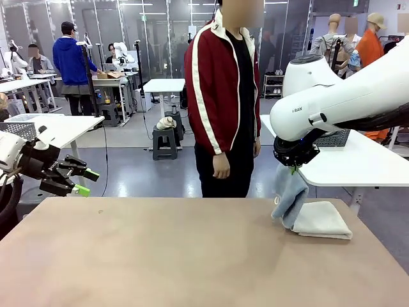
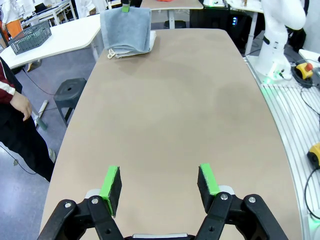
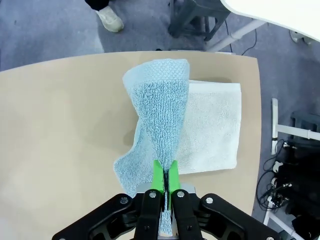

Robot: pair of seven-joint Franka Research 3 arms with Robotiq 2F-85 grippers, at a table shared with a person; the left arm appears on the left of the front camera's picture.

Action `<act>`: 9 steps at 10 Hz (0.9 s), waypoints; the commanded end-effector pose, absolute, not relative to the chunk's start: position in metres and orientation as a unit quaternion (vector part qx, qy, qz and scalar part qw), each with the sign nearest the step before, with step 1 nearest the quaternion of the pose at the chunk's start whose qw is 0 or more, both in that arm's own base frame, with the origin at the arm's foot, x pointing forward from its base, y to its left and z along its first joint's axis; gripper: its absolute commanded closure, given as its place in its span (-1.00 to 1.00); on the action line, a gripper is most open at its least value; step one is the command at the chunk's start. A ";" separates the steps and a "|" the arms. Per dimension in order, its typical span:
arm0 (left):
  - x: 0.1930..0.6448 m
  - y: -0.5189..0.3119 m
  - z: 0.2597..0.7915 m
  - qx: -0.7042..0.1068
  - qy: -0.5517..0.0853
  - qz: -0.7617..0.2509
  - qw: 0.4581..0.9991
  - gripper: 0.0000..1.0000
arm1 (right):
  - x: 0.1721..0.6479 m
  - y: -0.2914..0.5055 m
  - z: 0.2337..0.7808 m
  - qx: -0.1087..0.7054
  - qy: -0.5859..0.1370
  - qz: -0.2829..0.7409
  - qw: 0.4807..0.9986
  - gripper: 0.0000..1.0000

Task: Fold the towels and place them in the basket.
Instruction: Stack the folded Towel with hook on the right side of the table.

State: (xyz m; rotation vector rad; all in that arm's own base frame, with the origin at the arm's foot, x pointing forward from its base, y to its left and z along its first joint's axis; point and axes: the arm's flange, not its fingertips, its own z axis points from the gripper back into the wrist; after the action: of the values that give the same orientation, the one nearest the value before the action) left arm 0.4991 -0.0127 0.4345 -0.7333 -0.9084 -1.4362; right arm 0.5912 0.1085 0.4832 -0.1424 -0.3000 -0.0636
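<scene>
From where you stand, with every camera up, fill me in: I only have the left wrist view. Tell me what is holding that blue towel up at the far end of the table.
Observer: The right gripper holds it, shut on a pinched fold of the light blue towel, which hangs down from the pads.
Operator: Tell me what lies under it.
Observer: A cream-white towel, folded flat on the table; the blue one's lower end drapes onto its edge.
Operator: Give me the person's position.
Observer: Standing at the table's far side, near the middle, arms down, one hand hanging clear of both towels.
</scene>
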 end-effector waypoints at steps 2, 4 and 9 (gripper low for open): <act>0.498 -0.013 0.436 -0.323 -0.394 -0.615 0.602 -0.57 | 0.591 0.108 0.483 -0.071 -0.149 -0.032 0.986 0.91; 0.498 -0.013 0.436 -0.323 -0.394 -0.615 0.602 -0.57 | 0.604 0.083 0.476 -0.044 -0.118 -0.026 0.992 0.91; 0.498 -0.013 0.436 -0.323 -0.394 -0.615 0.602 -0.57 | 0.616 0.009 0.433 0.009 -0.113 -0.042 0.993 0.91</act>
State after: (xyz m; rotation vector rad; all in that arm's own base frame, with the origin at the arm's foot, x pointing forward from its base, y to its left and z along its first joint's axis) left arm 0.4991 -0.0127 0.4345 -0.7333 -0.9083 -1.4362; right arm 0.6151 0.0171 0.4377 -0.0113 -0.2141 -0.1047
